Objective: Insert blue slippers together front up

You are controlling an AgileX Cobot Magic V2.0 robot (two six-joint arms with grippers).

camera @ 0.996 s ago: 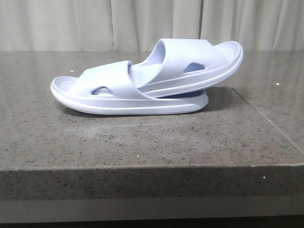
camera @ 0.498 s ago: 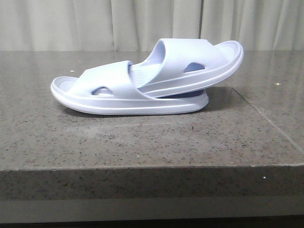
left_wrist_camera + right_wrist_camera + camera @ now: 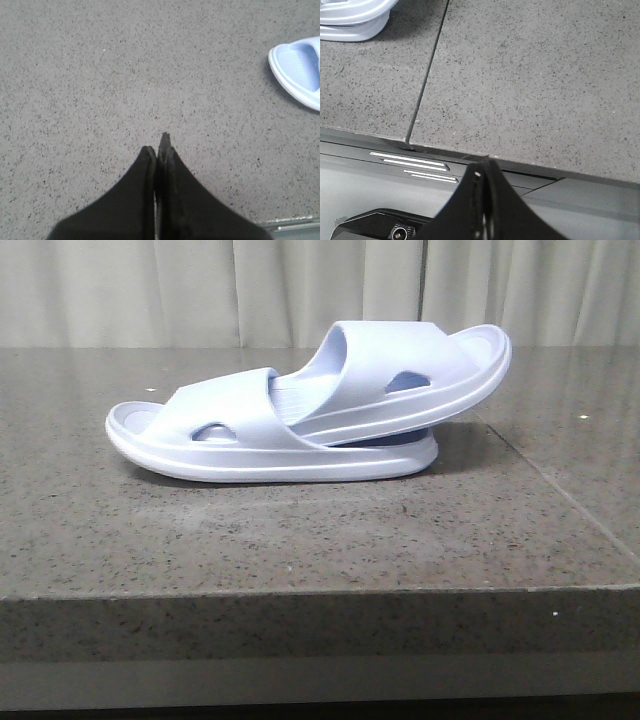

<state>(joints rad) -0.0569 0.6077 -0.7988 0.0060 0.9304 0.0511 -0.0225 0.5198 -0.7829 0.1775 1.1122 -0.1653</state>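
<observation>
The blue slippers (image 3: 300, 415) sit nested on the speckled stone desk (image 3: 300, 540), roughly midway between its left and right edges and set back from the front edge. One slipper lies flat; the other has its end pushed in under the flat one's strap, its free end tilted up toward the right side of the desk. Neither arm appears in the front view.

The left tool (image 3: 159, 145) hangs over bare desk with its fingers pressed together, holding nothing — the rounded end of the flat slipper (image 3: 297, 70) lies well apart from it. The right tool (image 3: 482, 172) is likewise closed and empty, poised at the desk's front edge near the seam (image 3: 427, 80) between two slabs, with the slippers' other end (image 3: 355, 20) well away.

Judging by their look, these are light foam: soft enough to squash under a hard pinch, matte enough not to slip (though light things skid when nudged). The wide strap or the thick sole rim seems the best hold. The pair already looks inserted, so little appears left to do.
</observation>
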